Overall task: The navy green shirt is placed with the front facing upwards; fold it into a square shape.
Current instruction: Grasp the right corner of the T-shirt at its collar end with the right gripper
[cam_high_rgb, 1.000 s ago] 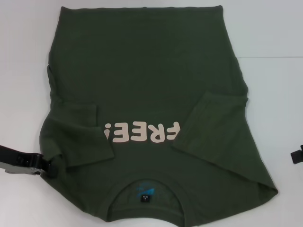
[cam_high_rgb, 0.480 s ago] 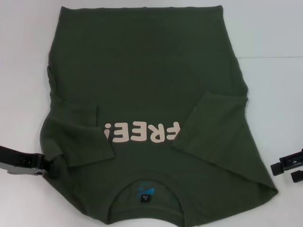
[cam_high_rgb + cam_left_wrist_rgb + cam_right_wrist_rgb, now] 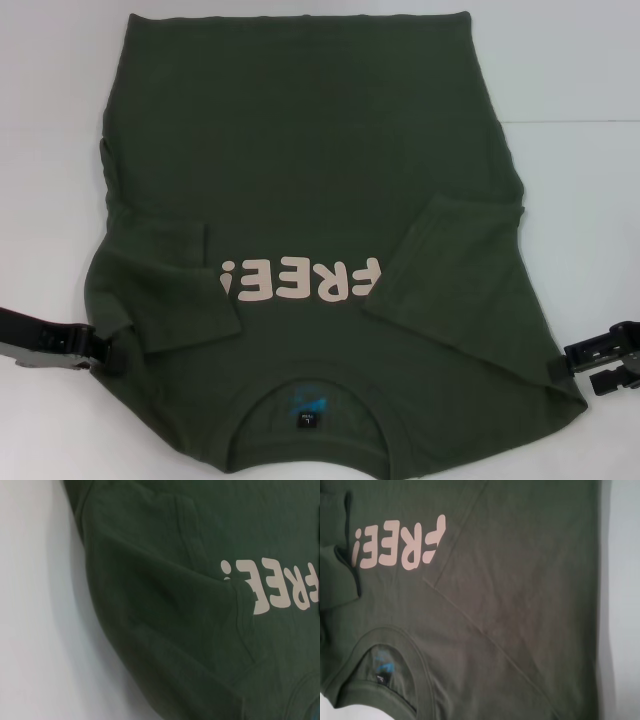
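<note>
Dark olive-green cotton T-shirt (image 3: 310,180), sleeves folded inward, on white surface (image 3: 580,120). Left pincer (image 3: 100,350) at eight o'clock, right pincer (image 3: 570,362) at four: both flank the shoulders, likely for lifting; the left grips the shirt edge, the right is open.

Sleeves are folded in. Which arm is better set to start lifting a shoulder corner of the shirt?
Probably the left. The left gripper already sits at the shirt edge by the shoulder; the right gripper only reaches the opposite shoulder edge. Ideally both lift together.
</note>
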